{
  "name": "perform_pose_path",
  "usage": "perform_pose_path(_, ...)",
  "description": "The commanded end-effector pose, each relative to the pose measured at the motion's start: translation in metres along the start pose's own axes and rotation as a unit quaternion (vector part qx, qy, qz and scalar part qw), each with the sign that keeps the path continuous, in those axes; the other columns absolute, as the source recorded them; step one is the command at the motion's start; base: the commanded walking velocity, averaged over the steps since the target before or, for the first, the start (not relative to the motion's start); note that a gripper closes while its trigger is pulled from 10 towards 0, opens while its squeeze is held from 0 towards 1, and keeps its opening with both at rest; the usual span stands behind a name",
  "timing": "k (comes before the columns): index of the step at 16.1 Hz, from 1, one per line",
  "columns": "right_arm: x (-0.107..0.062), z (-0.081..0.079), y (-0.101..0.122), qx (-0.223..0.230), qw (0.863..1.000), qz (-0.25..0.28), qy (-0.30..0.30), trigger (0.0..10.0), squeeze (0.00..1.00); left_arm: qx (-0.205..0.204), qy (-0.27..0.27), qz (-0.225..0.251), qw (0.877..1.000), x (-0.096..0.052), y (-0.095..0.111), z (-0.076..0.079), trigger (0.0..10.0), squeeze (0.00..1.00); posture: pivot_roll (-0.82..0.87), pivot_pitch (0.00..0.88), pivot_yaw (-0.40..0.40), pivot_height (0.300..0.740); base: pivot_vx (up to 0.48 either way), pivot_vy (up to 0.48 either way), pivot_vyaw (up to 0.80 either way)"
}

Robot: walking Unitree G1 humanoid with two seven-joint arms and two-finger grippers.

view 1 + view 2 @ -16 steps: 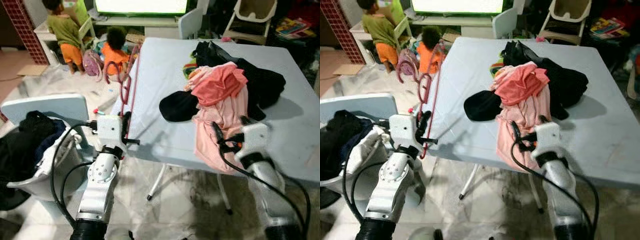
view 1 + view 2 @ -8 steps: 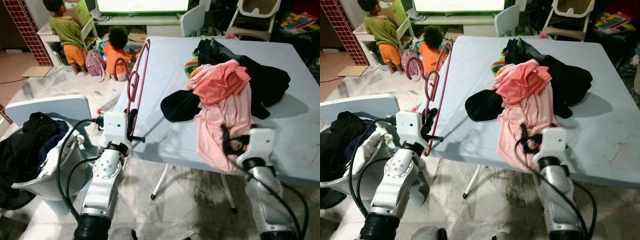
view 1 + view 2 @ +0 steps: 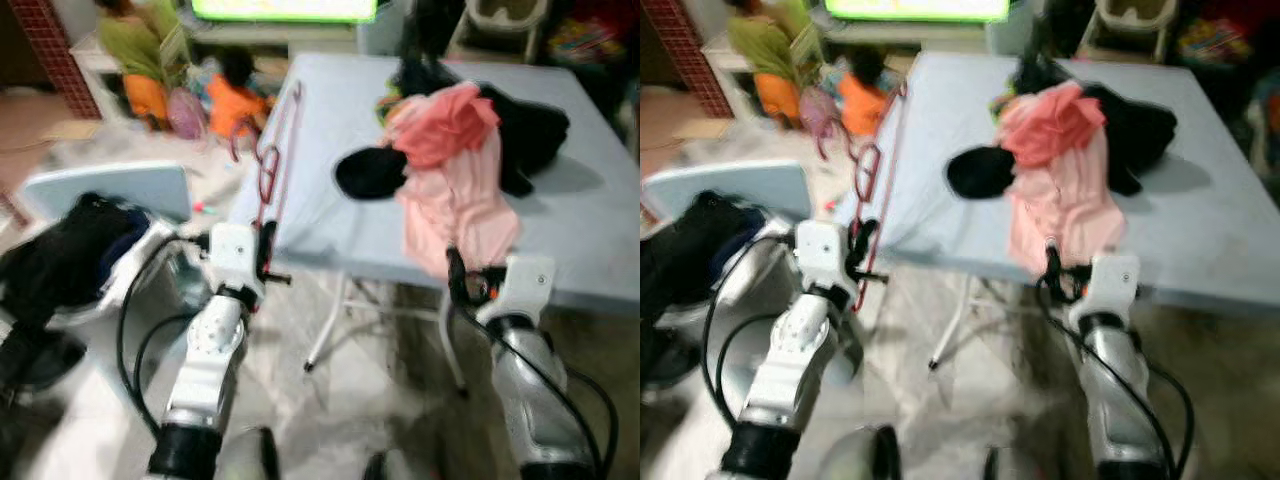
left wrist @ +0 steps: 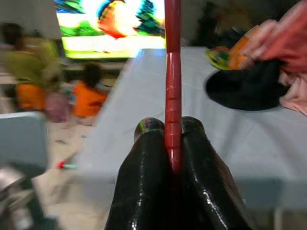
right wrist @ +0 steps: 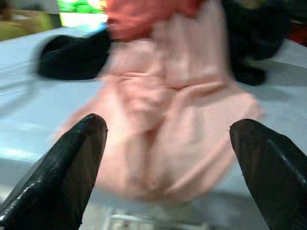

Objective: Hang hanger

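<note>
The thin red hanger (image 4: pixel 172 86) looks like smooth, slightly shiny plastic, with faint ridged joints along its bar. The left gripper's black fingers (image 4: pixel 148 191) are glossy and catch highlights; the right gripper's black fingers (image 5: pixel 67 167) look duller. The pale blue table (image 3: pixel 330 130) has a smooth matt top. The pink garment (image 3: pixel 455 190) and the black clothes (image 3: pixel 530 125) are soft, matt cloth.

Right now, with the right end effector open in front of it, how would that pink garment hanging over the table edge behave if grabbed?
The pink garment would probably be floppy: it drapes in folds over the table edge. It likely weighs little, being thin cloth. Pulling it may drag the coral top lying on it. The right end effector faces it, open.
</note>
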State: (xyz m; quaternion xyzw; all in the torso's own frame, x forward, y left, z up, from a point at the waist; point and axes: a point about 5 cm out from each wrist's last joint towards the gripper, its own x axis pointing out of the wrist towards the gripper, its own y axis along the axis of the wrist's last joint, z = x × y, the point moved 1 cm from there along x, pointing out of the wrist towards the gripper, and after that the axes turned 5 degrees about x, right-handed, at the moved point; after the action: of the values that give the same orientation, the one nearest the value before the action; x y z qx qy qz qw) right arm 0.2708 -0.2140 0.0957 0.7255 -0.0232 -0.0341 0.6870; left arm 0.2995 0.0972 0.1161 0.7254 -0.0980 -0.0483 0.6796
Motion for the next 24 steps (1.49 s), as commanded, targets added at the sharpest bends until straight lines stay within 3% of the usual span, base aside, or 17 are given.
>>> perform_pose_path(1,0.004,-0.004,0.007,0.0,1.0,0.009,0.009,10.0,0.0,0.002,0.008,-0.005,1.0,-0.002,-0.003,-0.002,10.0,0.0,-0.05,0.0,0.027,0.74,-0.431,0.0,0.0)
perform_pose_path(4,0.006,-0.005,0.004,0.002,1.0,-0.008,0.014,10.0,0.0,0.003,0.007,-0.004,1.0,-0.001,-0.003,-0.001,10.0,0.0,-0.05,0.0,0.021,0.74,-0.413,0.0,0.0)
perform_pose_path(9,0.007,-0.016,0.001,0.007,0.999,-0.024,0.036,10.0,0.0,-0.012,0.014,-0.016,1.0,-0.004,-0.007,-0.002,10.0,0.0,-0.04,0.0,0.014,0.74,0.0,0.0,0.0)
perform_pose_path(16,0.01,-0.028,0.007,-0.006,0.998,-0.009,0.063,10.0,0.0,-0.018,-0.001,-0.024,1.0,-0.002,-0.008,0.001,10.0,0.0,-0.05,0.0,0.013,0.74,0.0,0.477,0.0)
perform_pose_path(18,0.008,-0.027,0.005,0.034,0.997,-0.019,0.07,10.0,0.0,-0.018,-0.005,-0.028,0.999,-0.001,-0.009,0.003,10.0,0.0,-0.05,0.0,0.014,0.74,0.0,0.48,0.0)
perform_pose_path(21,0.012,-0.025,0.005,0.013,0.998,-0.026,0.062,10.0,0.0,-0.017,-0.01,-0.026,0.999,0.001,-0.008,0.004,10.0,0.0,-0.05,0.0,0.017,0.74,0.0,0.48,0.0)
perform_pose_path(22,0.013,-0.027,0.005,-0.015,0.997,-0.023,0.066,10.0,0.0,-0.014,-0.014,-0.025,0.999,0.001,-0.008,0.004,10.0,0.0,-0.05,0.0,0.018,0.74,0.0,0.469,0.0)
perform_pose_path(24,0.014,-0.029,0.005,0.0,0.997,-0.028,0.074,10.0,0.0,0.001,-0.039,-0.048,0.998,0.002,-0.015,0.004,10.0,0.0,-0.05,0.0,0.018,0.74,0.0,0.0,0.0)
